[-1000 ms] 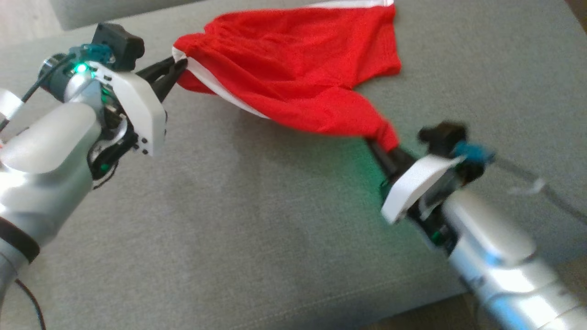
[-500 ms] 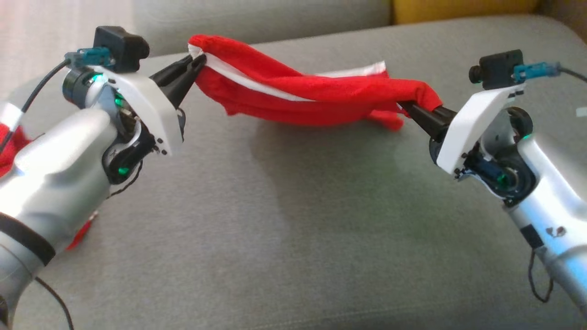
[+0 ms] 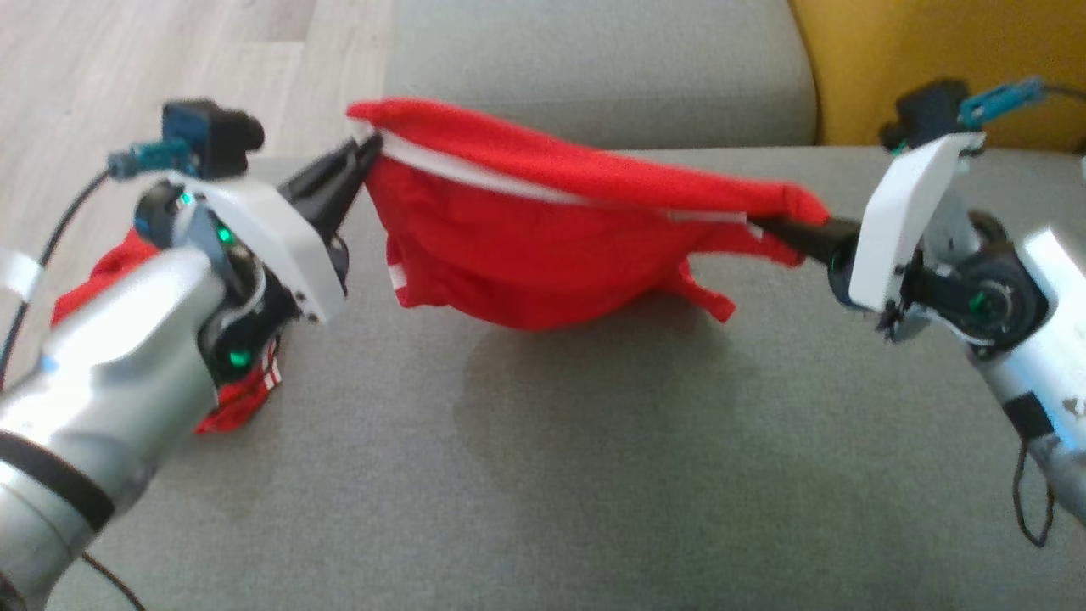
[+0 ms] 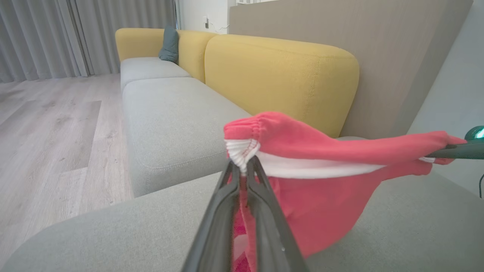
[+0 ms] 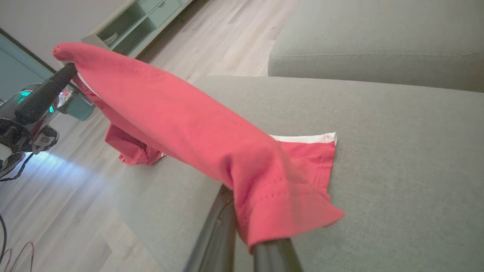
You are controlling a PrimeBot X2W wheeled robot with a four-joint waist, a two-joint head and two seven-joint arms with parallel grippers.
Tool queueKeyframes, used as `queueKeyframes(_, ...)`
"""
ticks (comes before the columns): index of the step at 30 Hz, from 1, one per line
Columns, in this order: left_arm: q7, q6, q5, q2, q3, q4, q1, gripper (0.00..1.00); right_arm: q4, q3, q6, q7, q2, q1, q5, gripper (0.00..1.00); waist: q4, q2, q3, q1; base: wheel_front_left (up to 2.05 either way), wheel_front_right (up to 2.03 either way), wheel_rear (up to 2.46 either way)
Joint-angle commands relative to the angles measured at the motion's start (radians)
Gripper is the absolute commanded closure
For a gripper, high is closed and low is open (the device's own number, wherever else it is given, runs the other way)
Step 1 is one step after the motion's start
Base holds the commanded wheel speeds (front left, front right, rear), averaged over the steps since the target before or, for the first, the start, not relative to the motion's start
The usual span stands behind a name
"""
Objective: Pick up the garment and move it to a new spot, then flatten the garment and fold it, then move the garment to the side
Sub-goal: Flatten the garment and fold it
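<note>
The garment (image 3: pixel 526 255) is a pair of red shorts with white trim, stretched in the air between my two grippers above the grey seat cushion (image 3: pixel 594 475). My left gripper (image 3: pixel 366 159) is shut on the gathered waistband corner; in the left wrist view its fingertips (image 4: pixel 231 174) pinch the white-striped elastic of the garment (image 4: pixel 321 196). My right gripper (image 3: pixel 768 227) is shut on the opposite end, and in the right wrist view the garment (image 5: pixel 181 121) drapes over and hides its tips. The garment's lower part sags down to the cushion.
A second red cloth (image 3: pixel 242 407) lies at the cushion's left edge, partly behind my left arm. The yellow backrest (image 3: pixel 891 59) rises at the far right, another grey cushion (image 3: pixel 594 68) lies beyond, and wood floor (image 3: pixel 170 51) lies off to the left.
The head camera has shifted. The garment has been lifted higher, still stretched between both grippers. My right gripper has risen and swung out to the right.
</note>
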Motion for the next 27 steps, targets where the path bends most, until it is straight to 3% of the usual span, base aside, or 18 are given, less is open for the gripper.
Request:
queueKeyframes(1,-0.01,0.005,-0.006,0.032,0.053,-0.017,-0.04,1.0,-0.032,-0.012,-0.001,0.013,-0.024,0.008,0.011,1.0,0.011,-0.0001,-0.016,0.0,0.0,0.0,0.0)
queueKeyframes(9,0.022,0.052,-0.019,0.117,0.06,-0.143,-0.006,1.0,-0.115,-0.076,-0.001,0.209,-0.066,0.044,0.058,1.0,-0.003,-0.0001,-0.031,0.0,0.0,0.0,0.0)
queueKeyframes(16,0.088,0.096,-0.018,0.141,0.097,-0.174,-0.126,1.0,-0.091,-0.147,-0.001,0.229,0.015,-0.111,-0.061,1.0,-0.037,-0.0001,0.031,0.0,0.0,0.0,0.0)
queueKeyframes(22,0.121,0.112,0.001,0.116,0.146,-0.076,-0.3,1.0,0.017,-0.185,-0.001,0.134,0.14,-0.345,-0.221,1.0,-0.078,-0.0001,0.174,0.0,0.0,0.0,0.0)
queueKeyframes(27,0.066,0.127,0.009,0.071,0.217,0.062,-0.455,1.0,0.145,-0.17,-0.001,-0.066,0.212,-0.538,-0.394,1.0,-0.106,-0.0001,0.296,0.0,0.0,0.0,0.0)
